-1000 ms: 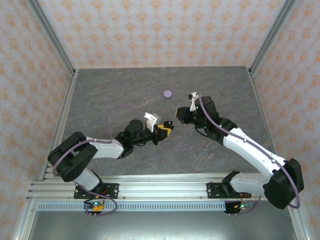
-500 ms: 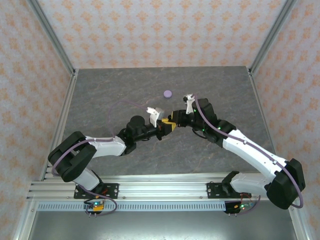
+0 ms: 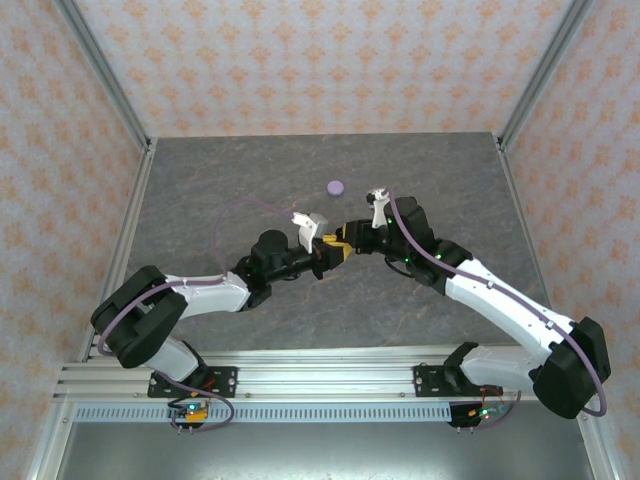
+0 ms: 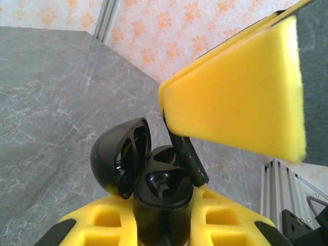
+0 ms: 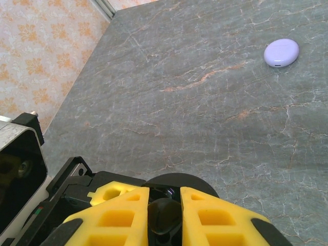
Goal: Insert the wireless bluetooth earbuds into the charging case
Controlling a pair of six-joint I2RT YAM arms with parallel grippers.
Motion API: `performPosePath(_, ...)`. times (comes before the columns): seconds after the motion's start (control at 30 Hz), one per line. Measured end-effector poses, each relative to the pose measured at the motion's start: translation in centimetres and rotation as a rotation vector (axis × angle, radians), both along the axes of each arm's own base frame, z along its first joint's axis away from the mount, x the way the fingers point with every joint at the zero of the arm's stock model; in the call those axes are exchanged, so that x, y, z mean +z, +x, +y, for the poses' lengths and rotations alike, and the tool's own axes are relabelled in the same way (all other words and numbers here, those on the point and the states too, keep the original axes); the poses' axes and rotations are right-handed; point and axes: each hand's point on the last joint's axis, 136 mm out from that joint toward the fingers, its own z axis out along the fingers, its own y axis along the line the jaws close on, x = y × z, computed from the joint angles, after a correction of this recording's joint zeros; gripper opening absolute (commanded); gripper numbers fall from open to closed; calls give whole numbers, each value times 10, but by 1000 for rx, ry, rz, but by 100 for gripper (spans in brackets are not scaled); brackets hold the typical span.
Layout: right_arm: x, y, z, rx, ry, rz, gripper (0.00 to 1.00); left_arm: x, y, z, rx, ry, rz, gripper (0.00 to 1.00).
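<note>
— State of the left gripper (image 3: 325,256)?
— Closed narrow around the small round glossy black charging case (image 4: 156,187), with yellow foam fingers (image 4: 97,225) pressing on both sides of its lower half.
— Lid (image 4: 120,156) up or down?
— Up. Hinged open and leaning to the left in the left wrist view, with the dark moulded wells inside exposed.
— And the right gripper (image 5: 164,205)?
— Pinched on a tiny stemmed black plastic earbud (image 4: 187,154), gripped between yellow pads (image 4: 236,97) with only a narrow gap.
— Where exactly, relative to the case?
— Directly over it, tip to tip with the other gripper, near the middle of the grey marbled table (image 3: 220,190). Stem angled downward, lower end touching the case at the right-hand well. Fully seated or merely resting there: cannot tell.
— From the right wrist?
— Dark earbud body wedged between the two yellow fingers, with the round black case just beyond it.
— Anything else on the table?
— A closed pale lavender oval case (image 5: 281,52), lying flat farther back and well apart from both grippers.
</note>
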Motion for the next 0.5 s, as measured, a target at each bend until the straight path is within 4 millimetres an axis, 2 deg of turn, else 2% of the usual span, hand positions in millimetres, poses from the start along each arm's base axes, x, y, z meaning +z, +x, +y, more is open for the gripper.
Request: performPosePath(0.5,0,1,-1,-6,-4,-6,19,2,-6,-6,-41,-1,5,16)
